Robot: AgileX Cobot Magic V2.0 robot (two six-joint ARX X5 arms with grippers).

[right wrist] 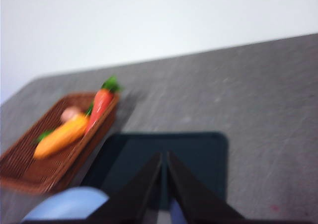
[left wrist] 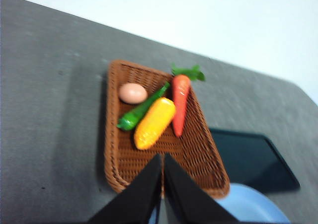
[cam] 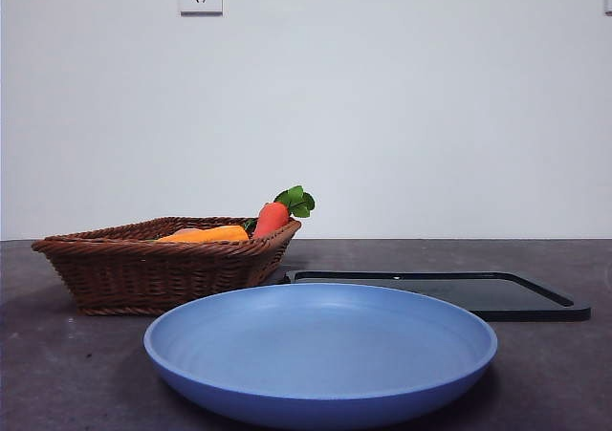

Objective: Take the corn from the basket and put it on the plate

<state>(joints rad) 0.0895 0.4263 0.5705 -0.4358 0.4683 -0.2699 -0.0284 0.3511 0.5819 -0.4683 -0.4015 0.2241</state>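
Both sets of fingers are pressed together, empty: your left gripper [left wrist: 163, 157] faces the basket [left wrist: 124, 172], where the corn [left wrist: 154, 122] lies at the carrot's [left wrist: 180, 103] 9 o'clock; your right gripper [right wrist: 164, 155] faces the black tray [right wrist: 198, 154] beside the plate [cam: 320, 355].

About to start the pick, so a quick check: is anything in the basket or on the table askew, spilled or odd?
Only one small thing: the red-orange carrot leans on the brown wicker basket rim, its green leaves poking out over the edge. The orange-yellow corn cob lies flat inside, the round blue plate sits level, and nothing is spilled.
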